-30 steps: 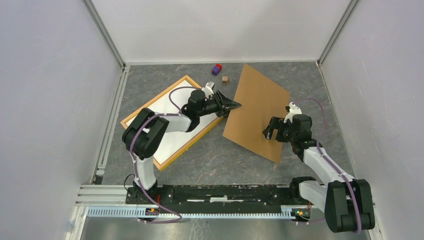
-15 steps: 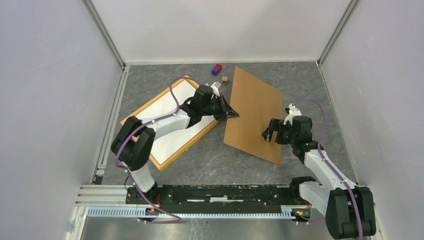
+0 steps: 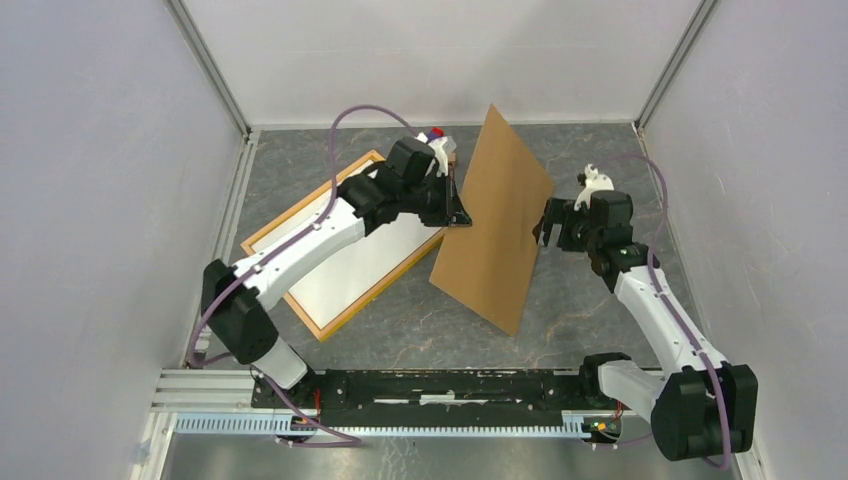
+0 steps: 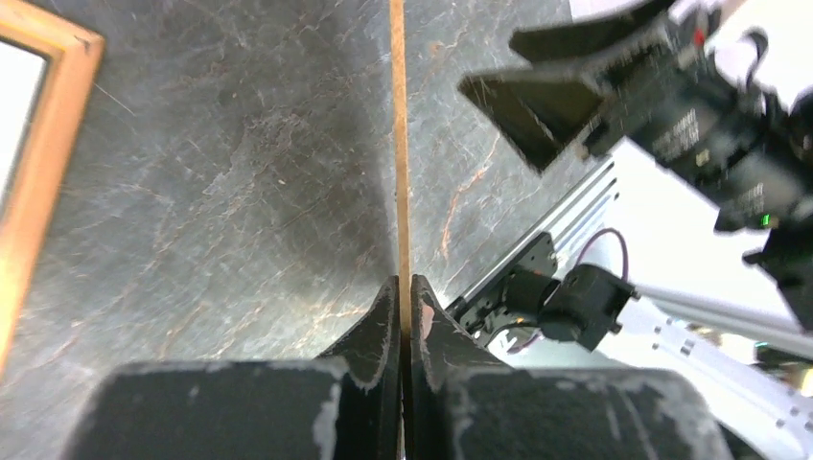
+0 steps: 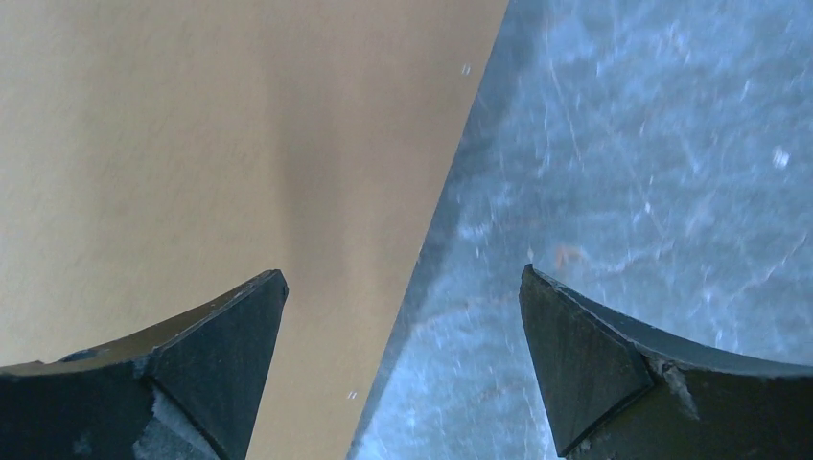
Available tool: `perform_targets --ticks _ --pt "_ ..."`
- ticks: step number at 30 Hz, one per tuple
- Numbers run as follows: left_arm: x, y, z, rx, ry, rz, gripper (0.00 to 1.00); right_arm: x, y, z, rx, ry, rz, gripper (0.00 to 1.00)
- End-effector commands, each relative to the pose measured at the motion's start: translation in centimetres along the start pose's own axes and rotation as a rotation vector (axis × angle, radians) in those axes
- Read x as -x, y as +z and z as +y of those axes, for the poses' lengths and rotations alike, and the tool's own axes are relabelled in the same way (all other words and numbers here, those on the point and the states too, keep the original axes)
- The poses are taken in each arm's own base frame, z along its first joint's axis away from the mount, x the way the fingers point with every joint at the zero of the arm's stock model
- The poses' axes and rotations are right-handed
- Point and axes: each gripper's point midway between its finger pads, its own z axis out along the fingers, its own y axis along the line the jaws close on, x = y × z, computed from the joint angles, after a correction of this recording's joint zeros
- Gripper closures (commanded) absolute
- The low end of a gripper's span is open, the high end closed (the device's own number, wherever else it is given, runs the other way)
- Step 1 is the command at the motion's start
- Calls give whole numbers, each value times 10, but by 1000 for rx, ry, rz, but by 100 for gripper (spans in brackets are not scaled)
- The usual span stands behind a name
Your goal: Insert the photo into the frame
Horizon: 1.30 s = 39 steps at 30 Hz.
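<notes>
The left pincer, clamped on the backing board, has tipped it up on edge. The right pincer, open beside it, can probably help lay it over the frame.

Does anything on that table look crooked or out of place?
Yes. The brown board is not lying flat: the left gripper pinches one edge and holds it tilted steeply up beside the frame. The right gripper is open at its opposite edge.

L: brown board, R: grey table, fingers apart astride board edge.
</notes>
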Motion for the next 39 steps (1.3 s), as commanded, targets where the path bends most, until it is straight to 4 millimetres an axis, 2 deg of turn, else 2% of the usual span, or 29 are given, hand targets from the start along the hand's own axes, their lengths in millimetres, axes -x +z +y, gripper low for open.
perform_targets --ticks 1,5,9,11,13,15,17,19,21,24,27,29,31,33,36,39 --pt "26 -88 -52 30 316 -127 98 56 -4 18 41 21 -111 2" --pt "40 -161 -49 177 479 -262 98 102 -3 45 149 97 -202 2" --pt "48 -230 -23 365 597 -396 98 140 -5 74 291 154 -287 2" --pt "51 -253 -4 466 647 -450 98 157 -7 86 358 159 -341 2" --pt "54 -267 10 544 678 -486 98 164 -6 90 378 149 -356 2" --pt "57 -274 19 603 715 -504 98 161 1 86 356 132 -347 2" --pt "66 -281 29 686 759 -541 98 149 13 78 323 126 -322 2" --pt "77 -283 37 770 810 -589 98 133 26 72 315 130 -292 2" --pt "86 -277 47 855 892 -601 98 117 37 77 360 150 -257 2" --pt "97 -257 49 890 980 -612 98 99 46 92 483 192 -234 2" --pt "101 -233 50 892 1103 -607 98 87 56 97 524 210 -207 2" --pt "98 -217 52 877 1176 -596 98 81 59 101 550 207 -187 2" --pt "86 -202 61 863 1239 -574 98 74 58 105 581 214 -179 2" --pt "71 -188 79 876 1296 -545 98 69 57 105 588 217 -176 2" --pt "54 -175 106 941 1370 -463 98 61 57 106 607 222 -166 2" --pt "49 -176 116 977 1392 -473 98 55 59 106 617 217 -152 2"
